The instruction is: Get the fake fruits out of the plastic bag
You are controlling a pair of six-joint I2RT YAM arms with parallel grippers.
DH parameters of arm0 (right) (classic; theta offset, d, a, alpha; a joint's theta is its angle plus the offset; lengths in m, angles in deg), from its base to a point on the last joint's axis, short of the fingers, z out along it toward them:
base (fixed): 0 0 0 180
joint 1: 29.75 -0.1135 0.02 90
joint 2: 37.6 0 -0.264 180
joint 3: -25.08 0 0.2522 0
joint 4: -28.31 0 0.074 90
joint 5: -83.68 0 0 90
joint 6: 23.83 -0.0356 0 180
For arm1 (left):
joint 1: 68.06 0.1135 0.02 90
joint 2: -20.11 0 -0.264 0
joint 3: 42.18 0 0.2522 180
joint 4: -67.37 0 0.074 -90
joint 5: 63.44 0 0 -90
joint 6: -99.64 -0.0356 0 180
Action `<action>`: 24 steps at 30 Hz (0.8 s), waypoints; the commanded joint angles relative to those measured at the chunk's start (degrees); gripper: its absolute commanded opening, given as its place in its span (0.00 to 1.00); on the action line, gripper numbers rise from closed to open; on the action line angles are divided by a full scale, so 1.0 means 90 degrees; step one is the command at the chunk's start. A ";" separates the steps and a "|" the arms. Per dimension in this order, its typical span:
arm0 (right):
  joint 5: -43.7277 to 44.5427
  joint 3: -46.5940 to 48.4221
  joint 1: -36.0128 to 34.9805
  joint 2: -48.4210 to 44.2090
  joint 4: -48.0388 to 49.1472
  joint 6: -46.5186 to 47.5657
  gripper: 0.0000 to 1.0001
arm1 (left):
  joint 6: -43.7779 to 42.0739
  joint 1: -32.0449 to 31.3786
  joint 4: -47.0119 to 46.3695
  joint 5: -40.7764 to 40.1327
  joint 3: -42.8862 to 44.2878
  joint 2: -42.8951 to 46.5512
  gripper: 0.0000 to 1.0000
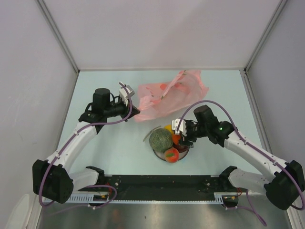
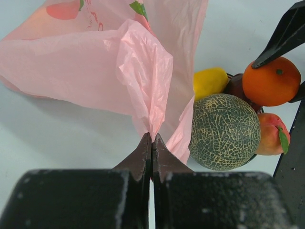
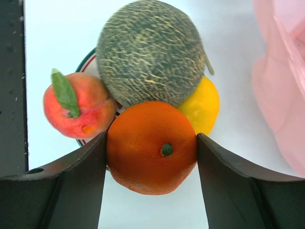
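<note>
The pink plastic bag (image 1: 171, 95) lies crumpled on the table's far side. My left gripper (image 2: 152, 138) is shut on a fold of the plastic bag (image 2: 95, 62) at its near edge. The fake fruits sit heaped on a small plate (image 3: 88, 59): a netted melon (image 3: 150, 52), a yellow oval (image 3: 202, 107), a red-orange peach with a green leaf (image 3: 78, 105) and a dark red piece (image 2: 236, 87). My right gripper (image 3: 151, 140) is shut on the orange ball (image 3: 151, 145), both fingers against its sides, right beside the melon.
The plate (image 1: 159, 156) stands near the table's front middle, just in front of the bag. Grey walls close in the table on the left, back and right. A black rail (image 1: 157, 188) with both arm bases runs along the near edge.
</note>
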 commanded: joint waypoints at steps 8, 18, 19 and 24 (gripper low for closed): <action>-0.0120 0.0004 -0.0326 0.0115 -0.0034 0.0286 0.08 | -0.0122 -0.0038 0.0124 -0.0064 0.0261 0.0133 0.00; 0.0134 -0.0074 -0.0511 0.0360 0.0191 0.0257 0.13 | -0.0171 -0.0048 0.0221 -0.0093 0.0163 0.0338 0.00; 0.0173 -0.0074 -0.0511 0.0350 0.0230 0.0111 0.13 | -0.0171 -0.0038 0.0231 -0.0093 0.0163 0.0348 0.00; 0.0524 -0.0074 -0.0375 0.0106 0.0552 -0.0270 0.12 | -0.0161 -0.0038 0.0241 0.0014 0.0105 0.0387 0.00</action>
